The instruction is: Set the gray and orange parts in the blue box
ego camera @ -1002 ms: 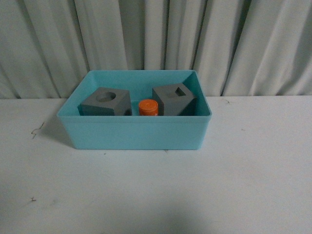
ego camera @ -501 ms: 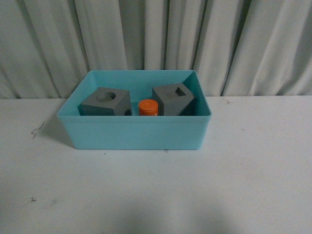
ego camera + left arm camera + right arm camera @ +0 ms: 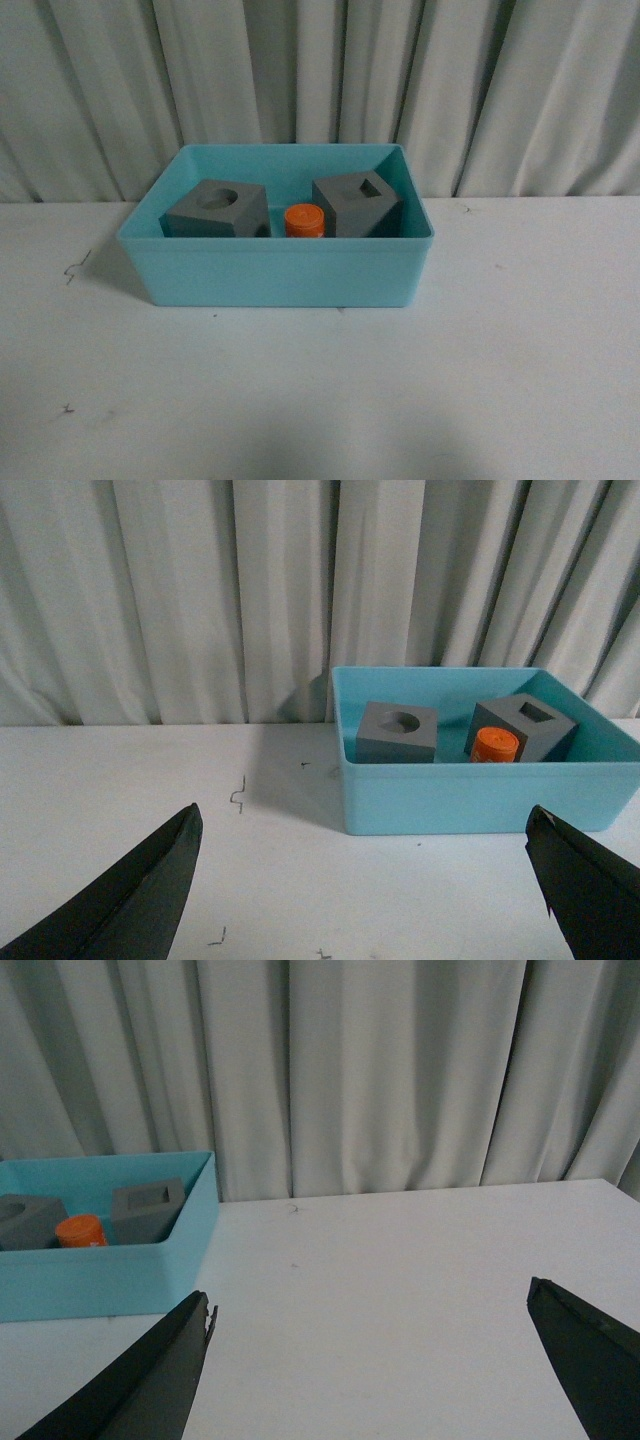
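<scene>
Nothing moved since before except the right gripper, which opened. Two matte gray cubes (image 3: 218,209), orange cylinder (image 3: 304,220) inside turquoise plastic bin (image 3: 275,275). Left gripper (image 3: 365,880), right gripper (image 3: 375,1365): jaws spread wide, empty.

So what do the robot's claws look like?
Only the fingertips show. Each claw, left and right, has two black, matte fingers that taper to wedge-shaped points. No cables, markings or arm parts are in view.

Looks like a lab or test cell, not a home: bare white tabletop (image 3: 500,380) with a few scuff marks, pleated grey-white curtain (image 3: 300,70) closing off the whole background, single turquoise bin (image 3: 280,270) of sample parts staged dead centre
</scene>
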Available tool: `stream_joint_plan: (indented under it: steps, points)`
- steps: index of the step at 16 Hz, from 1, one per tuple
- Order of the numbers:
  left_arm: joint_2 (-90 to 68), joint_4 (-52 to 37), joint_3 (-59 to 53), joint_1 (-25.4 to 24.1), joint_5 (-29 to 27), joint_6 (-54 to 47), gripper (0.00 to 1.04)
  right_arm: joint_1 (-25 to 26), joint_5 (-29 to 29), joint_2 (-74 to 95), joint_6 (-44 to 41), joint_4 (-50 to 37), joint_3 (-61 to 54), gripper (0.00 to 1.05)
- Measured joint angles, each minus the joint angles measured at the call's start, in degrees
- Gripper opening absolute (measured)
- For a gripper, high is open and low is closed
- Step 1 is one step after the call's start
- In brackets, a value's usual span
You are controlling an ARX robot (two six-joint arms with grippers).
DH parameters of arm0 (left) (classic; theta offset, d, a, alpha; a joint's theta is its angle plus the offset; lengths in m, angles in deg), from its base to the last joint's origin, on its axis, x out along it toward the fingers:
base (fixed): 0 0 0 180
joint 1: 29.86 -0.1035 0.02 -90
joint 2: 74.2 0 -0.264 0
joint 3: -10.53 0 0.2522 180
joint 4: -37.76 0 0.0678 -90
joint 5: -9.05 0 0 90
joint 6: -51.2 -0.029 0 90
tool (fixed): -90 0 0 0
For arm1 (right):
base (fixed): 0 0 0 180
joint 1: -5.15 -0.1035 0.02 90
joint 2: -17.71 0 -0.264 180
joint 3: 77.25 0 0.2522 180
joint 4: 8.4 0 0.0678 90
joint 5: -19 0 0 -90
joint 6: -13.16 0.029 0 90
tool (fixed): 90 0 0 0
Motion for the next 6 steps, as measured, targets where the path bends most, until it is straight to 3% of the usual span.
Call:
stream_joint_plan:
  steps: [6]
  points:
    - [0.0, 0.0, 0.0, 0.0, 0.0, 0.0, 0.98, 0.0, 0.0, 0.0, 0.0, 0.0, 0.0, 0.98]
